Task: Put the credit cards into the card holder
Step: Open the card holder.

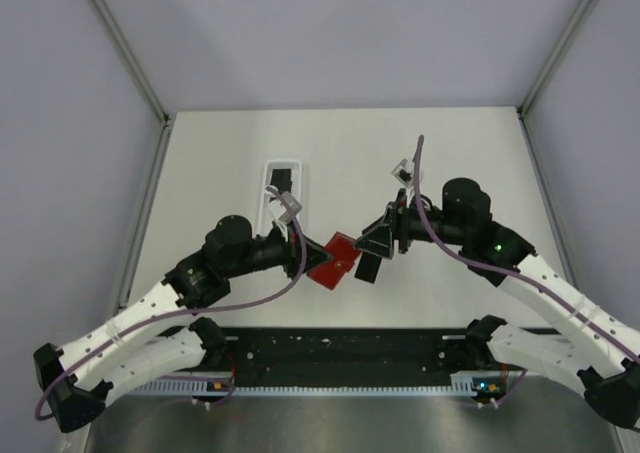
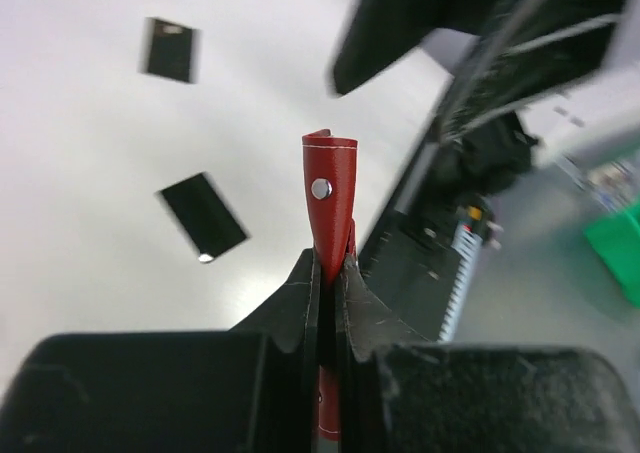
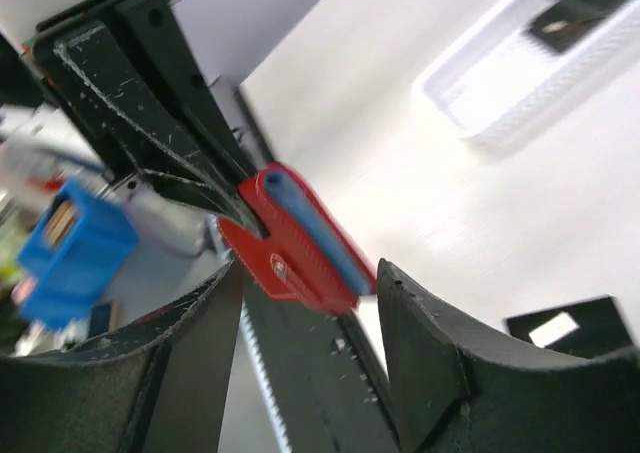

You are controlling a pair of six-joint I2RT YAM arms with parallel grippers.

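The red card holder [image 1: 335,259] is pinched upright in my left gripper [image 1: 312,257]. In the left wrist view the card holder [image 2: 330,198] sticks up from the shut fingers of that gripper [image 2: 328,265], its snap tab on top. My right gripper [image 1: 372,245] is open and empty, close to the holder's right edge. In the right wrist view the card holder [image 3: 300,235], with its blue-grey inside showing, sits just beyond that gripper [image 3: 308,273]. One black card [image 1: 368,267] lies on the table below the right gripper. The left wrist view shows two black cards [image 2: 203,216] [image 2: 170,49].
A white oblong tray [image 1: 270,213] stands at the back left of centre with a black card [image 1: 283,180] in it; the tray also shows in the right wrist view [image 3: 500,103]. A black toothed rail [image 1: 340,358] runs along the near edge between the arm bases.
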